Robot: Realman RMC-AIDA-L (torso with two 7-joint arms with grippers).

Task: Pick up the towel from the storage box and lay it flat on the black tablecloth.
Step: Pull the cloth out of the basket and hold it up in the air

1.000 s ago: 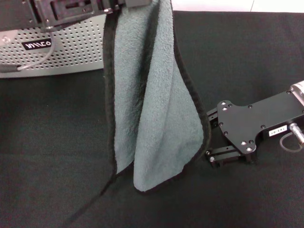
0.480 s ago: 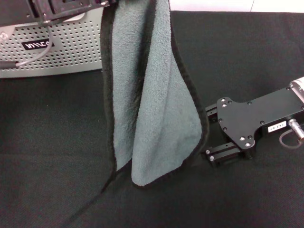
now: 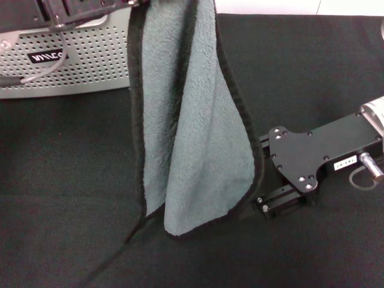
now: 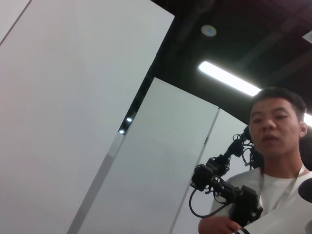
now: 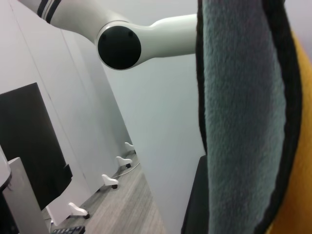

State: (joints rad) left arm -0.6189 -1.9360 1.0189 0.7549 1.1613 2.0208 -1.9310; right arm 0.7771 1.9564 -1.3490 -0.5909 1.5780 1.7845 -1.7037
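Note:
The grey-green towel (image 3: 192,132) with black edging hangs folded lengthwise from my left gripper (image 3: 129,3) at the head view's top edge. Its lower end hangs above the black tablecloth (image 3: 60,180). The left gripper is shut on the towel's top; its fingers are mostly cut off by the frame. My right gripper (image 3: 261,174) is low over the cloth, open, with its jaws on either side of the towel's lower right edge. The towel also fills the near side of the right wrist view (image 5: 243,122). The storage box (image 3: 90,66) stands at the back left.
A grey cable (image 3: 42,75) hangs in front of the box. A person (image 4: 275,126) stands in the left wrist view, which points up at walls and ceiling. The left arm's white link (image 5: 146,39) shows in the right wrist view.
My right gripper has moved slightly left, closer to the towel's lower right edge. My left gripper has barely moved, and the towel's lower end has swung slightly left.

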